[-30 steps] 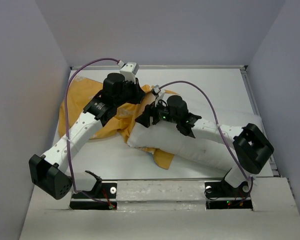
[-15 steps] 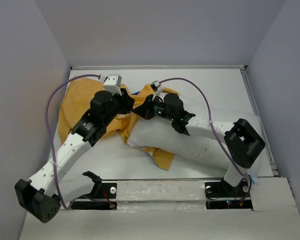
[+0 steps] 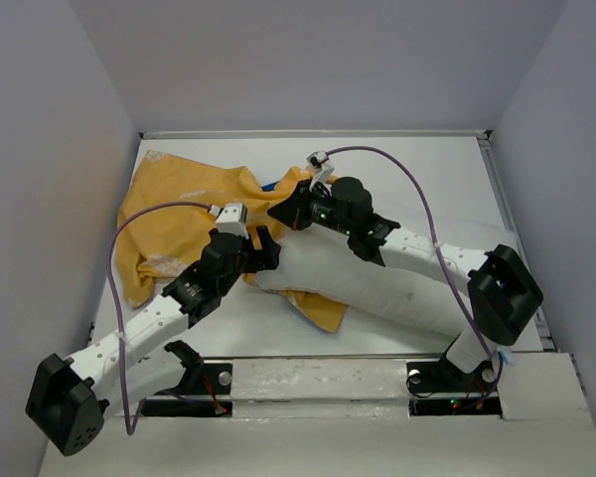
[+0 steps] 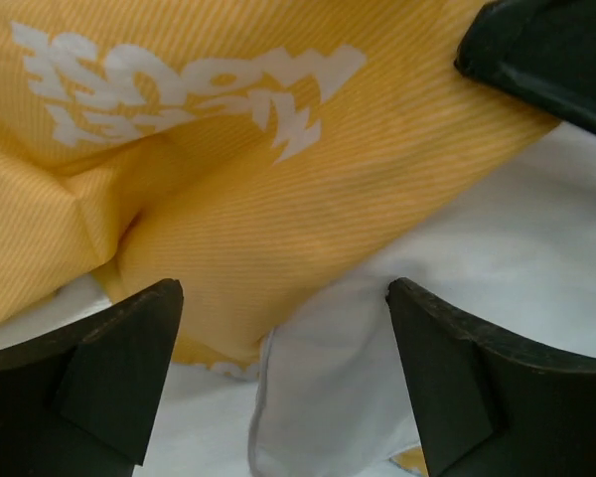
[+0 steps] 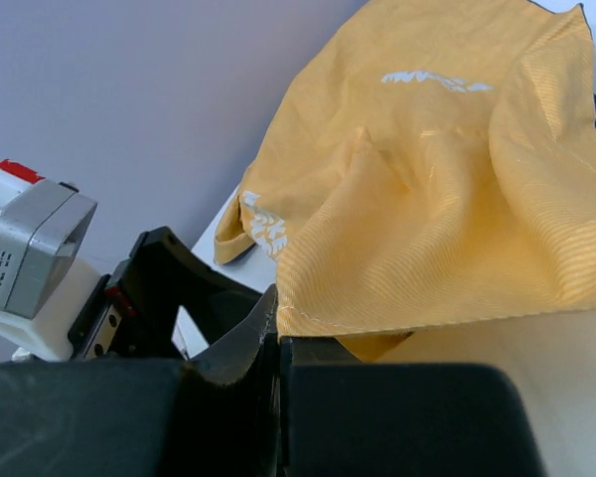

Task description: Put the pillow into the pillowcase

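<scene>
The white pillow (image 3: 387, 288) lies slantwise across the table's right half, its left end toward the middle. The orange-yellow pillowcase (image 3: 179, 214) is spread at the back left, and part of it shows under the pillow's near edge (image 3: 323, 313). My left gripper (image 3: 264, 250) is open at the pillow's left corner. In the left wrist view that corner (image 4: 318, 397) sits between the wide-apart fingers (image 4: 109, 368), with printed pillowcase cloth (image 4: 228, 199) behind. My right gripper (image 3: 286, 212) is shut on the pillowcase's hemmed edge (image 5: 377, 318), holding it up above the pillow's end.
A sliver of blue cloth (image 3: 270, 185) shows at the pillowcase's back fold. Grey walls (image 3: 70, 199) close in the white table (image 3: 427, 179) on three sides. The left arm's wrist camera (image 5: 30, 248) is close beside my right gripper.
The left gripper let go of the pillowcase, opened wide and drew back toward the near side to the pillow's corner. The right gripper shut on the pillowcase edge and lifted it.
</scene>
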You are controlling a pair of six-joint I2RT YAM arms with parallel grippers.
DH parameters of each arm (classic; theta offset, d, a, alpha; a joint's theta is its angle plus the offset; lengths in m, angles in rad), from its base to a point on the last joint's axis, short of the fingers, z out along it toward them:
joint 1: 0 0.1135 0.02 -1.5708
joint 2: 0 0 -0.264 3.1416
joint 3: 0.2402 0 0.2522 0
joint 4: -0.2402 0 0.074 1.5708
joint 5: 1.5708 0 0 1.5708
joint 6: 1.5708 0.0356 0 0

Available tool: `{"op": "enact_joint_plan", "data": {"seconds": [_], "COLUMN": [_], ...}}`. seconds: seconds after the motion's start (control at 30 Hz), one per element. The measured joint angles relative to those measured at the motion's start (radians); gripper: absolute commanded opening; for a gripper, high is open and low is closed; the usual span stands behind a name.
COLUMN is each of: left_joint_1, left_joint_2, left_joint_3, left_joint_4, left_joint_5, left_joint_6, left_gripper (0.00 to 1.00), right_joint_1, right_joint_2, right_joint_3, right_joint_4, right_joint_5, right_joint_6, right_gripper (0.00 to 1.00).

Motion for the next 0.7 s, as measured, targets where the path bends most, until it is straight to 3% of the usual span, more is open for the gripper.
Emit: {"op": "enact_joint_plan", "data": {"seconds": [0.03,0.13,0.23,0.27,0.33,0.4,0.5,0.53,0.6,0.7], "left_joint_1": [-0.001,-0.002,-0.002,-0.002,-0.006,-0.009,-0.008,-0.008,-0.008,-0.007], "left_joint_2": [0.027,0.085,0.119,0.124,0.127,0.122,0.095,0.071,0.013,-0.047], "left_joint_3": [0.0,0.0,0.003,0.003,0.003,0.003,0.002,0.0,-0.007,-0.008], "left_joint_4": [0.024,0.115,0.175,0.187,0.211,0.23,0.217,0.201,0.18,0.152], "left_joint_5": [0.002,-0.01,-0.045,-0.057,-0.074,-0.081,-0.081,-0.08,-0.071,-0.043], "left_joint_6": [-0.001,0.003,0.012,0.018,0.014,0.024,0.03,0.031,0.03,0.029], "left_gripper": [0.95,0.69,0.39,0.21,0.0,0.0,0.0,0.0,0.0,0.0], "right_joint_1": [0.0,0.0,0.0,0.0,0.0,0.0,0.0,0.0,0.001,0.0], "right_joint_2": [0.0,-0.014,-0.027,-0.031,-0.036,-0.041,-0.053,-0.065,-0.084,-0.145], "right_joint_3": [-0.001,-0.012,-0.016,-0.016,-0.021,-0.024,-0.027,-0.027,-0.026,-0.026], "right_joint_4": [-0.001,-0.008,-0.013,-0.014,-0.016,-0.032,-0.079,-0.116,-0.177,-0.332], "right_joint_5": [0.0,0.001,0.003,0.005,0.013,0.028,0.061,0.072,0.077,0.072], "right_joint_6": [0.005,0.018,0.021,0.021,0.019,0.016,-0.017,-0.055,-0.108,-0.227], "right_gripper": [0.0,0.0,0.0,0.0,0.0,0.0,0.56,0.82,0.95,0.99]}}
